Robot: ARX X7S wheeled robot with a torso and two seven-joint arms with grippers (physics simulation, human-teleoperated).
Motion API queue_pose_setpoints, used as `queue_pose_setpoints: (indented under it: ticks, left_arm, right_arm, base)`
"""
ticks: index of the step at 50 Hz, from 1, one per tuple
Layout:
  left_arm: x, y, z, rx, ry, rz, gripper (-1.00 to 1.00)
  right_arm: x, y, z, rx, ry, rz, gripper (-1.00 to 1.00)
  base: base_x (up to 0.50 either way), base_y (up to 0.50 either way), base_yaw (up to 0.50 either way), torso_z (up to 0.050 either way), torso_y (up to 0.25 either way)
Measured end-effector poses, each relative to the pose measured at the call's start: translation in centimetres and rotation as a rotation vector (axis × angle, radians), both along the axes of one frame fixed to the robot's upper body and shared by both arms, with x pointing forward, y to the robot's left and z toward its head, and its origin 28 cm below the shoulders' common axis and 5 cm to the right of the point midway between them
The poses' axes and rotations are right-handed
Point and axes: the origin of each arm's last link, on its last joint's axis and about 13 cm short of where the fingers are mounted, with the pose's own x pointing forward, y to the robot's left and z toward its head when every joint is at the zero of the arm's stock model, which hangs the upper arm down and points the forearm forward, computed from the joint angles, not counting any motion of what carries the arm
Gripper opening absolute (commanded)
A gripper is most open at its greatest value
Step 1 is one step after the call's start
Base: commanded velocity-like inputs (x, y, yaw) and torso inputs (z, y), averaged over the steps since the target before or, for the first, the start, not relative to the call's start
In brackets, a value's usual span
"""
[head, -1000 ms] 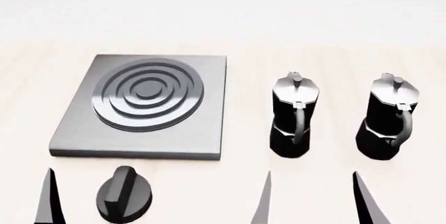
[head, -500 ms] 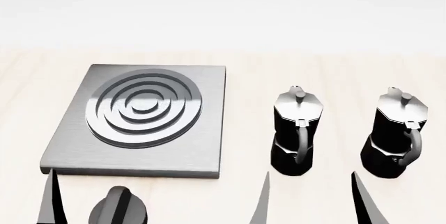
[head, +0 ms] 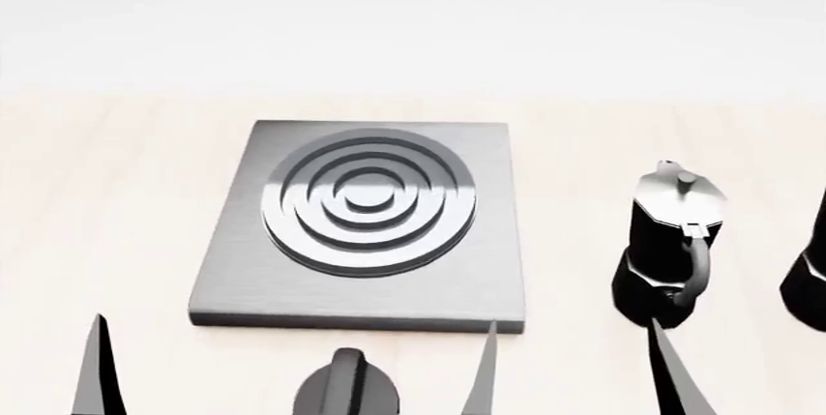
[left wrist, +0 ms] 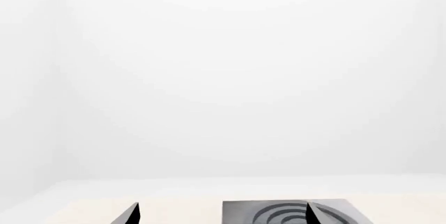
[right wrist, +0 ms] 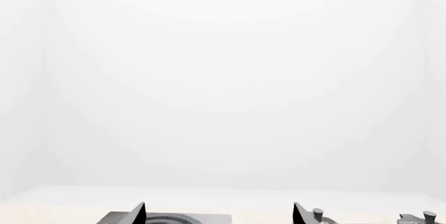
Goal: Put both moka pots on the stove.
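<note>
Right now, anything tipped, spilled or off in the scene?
Nothing stands out. The stove lies flat, the near moka pot stands upright on the table, lid on; the second pot is cut off by the frame edge.

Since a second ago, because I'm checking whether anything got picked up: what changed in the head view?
Only the view turned: the stove slid toward the picture's right, the nearer moka pot too, and the second moka pot is nearly out of frame. Nothing was grasped; both pots stand on the table, off the stove. The knob stays before the stove.
</note>
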Motion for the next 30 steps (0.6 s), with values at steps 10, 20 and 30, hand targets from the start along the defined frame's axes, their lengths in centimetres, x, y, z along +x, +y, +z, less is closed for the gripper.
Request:
queue_pose_setpoints:
  ticks: [10,20,30]
  left_arm:
    - [0.0,-0.1,0.0,0.000,0.001,-0.001,1.00]
    - [0.0,-0.1,-0.1,0.002,0.001,-0.001,1.00]
    - [0.0,-0.1,-0.1,0.002,0.001,0.000,1.00]
  right_arm:
    - [0.2,0.0,-0.1,0.000,0.012,-0.011,1.00]
    - [0.7,-0.1,0.2,-0.016,0.037,-0.035,1.00]
    - [2.2,-0.9,2.0,-0.001,0.051,-0.071,1.00]
  base:
    - [0.00,0.00,0.00,0.000,0.000]
    - [0.00,0.00,0.00,0.000,0.000]
    - [0.00,0.00,0.00,0.000,0.000]
